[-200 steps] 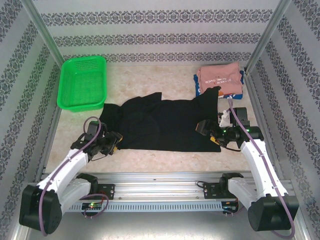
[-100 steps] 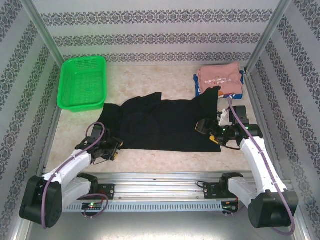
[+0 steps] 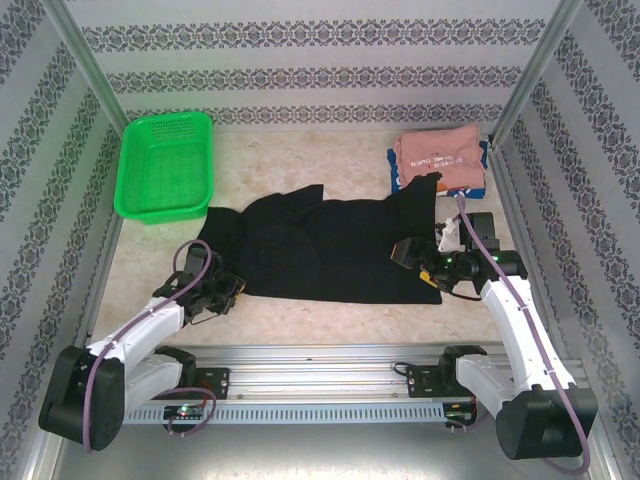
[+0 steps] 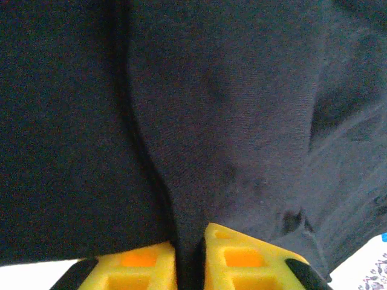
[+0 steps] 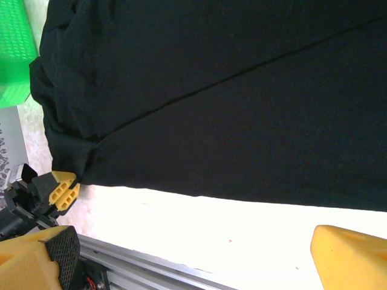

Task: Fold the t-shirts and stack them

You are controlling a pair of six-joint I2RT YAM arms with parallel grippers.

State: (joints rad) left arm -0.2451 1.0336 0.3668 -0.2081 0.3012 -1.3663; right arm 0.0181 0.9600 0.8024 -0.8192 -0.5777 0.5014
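A large black t-shirt [image 3: 320, 250] lies spread across the middle of the table. My left gripper [image 3: 228, 292] is at its near-left corner, and the yellow fingers [image 4: 248, 260] are shut with a fold of the black cloth [image 4: 230, 121] pinched between them. My right gripper [image 3: 415, 262] hovers open over the shirt's near-right corner. Its two fingers [image 5: 351, 254] stand wide apart above the shirt's near hem [image 5: 242, 193] and bare table. The folded pink t-shirt [image 3: 435, 152] rests on the blue t-shirt [image 3: 400, 178] at the back right.
A green mesh basket [image 3: 165, 165] stands at the back left, and its corner [image 5: 15, 48] shows in the right wrist view. Patterned walls close in three sides. The metal rail [image 3: 320, 360] runs along the near edge, with a strip of bare table before it.
My left gripper has closed on the black shirt's near-left corner after edging slightly toward it. The right arm has stayed still and open.
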